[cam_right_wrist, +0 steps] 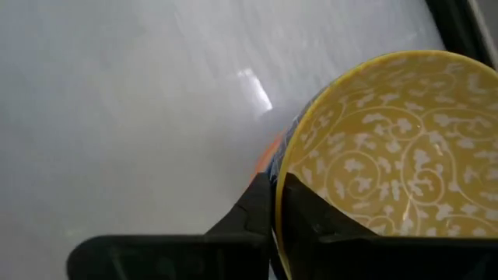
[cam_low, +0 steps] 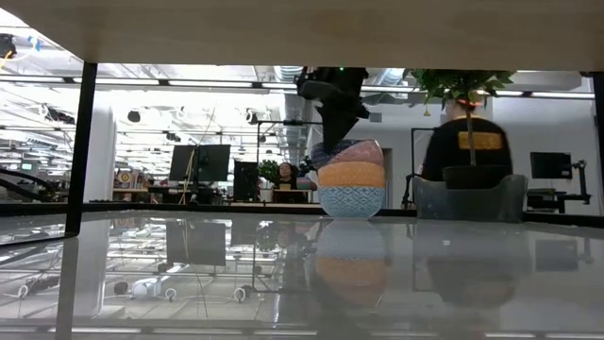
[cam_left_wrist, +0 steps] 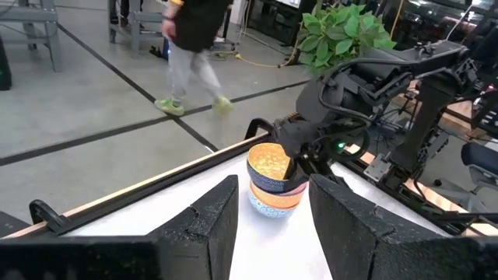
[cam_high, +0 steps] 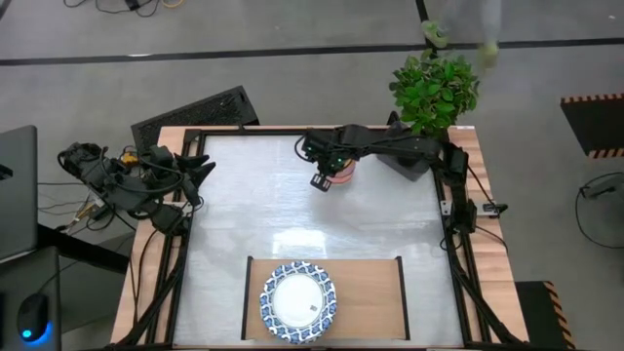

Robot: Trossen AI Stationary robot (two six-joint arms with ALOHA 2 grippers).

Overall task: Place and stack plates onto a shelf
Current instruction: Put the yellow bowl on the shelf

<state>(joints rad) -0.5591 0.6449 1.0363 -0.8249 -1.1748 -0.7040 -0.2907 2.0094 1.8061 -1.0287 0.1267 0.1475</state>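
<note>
One shelf (cam_high: 370, 292) lies well apart from the right gripper (cam_right_wrist: 277, 204), carrying one plate (cam_high: 298, 302) at its left end. A stack of four bowls (cam_low: 351, 178) sits under that gripper, whose fingers pinch the top bowl's rim (cam_right_wrist: 289, 155). The left gripper (cam_left_wrist: 272, 218) waits half-open at the table's left edge.

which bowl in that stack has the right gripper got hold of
The top bowl, the one with the yellow patterned inside. The right gripper is shut on its rim; the pink bowl, orange bowl and blue bowl sit beneath it.
</note>
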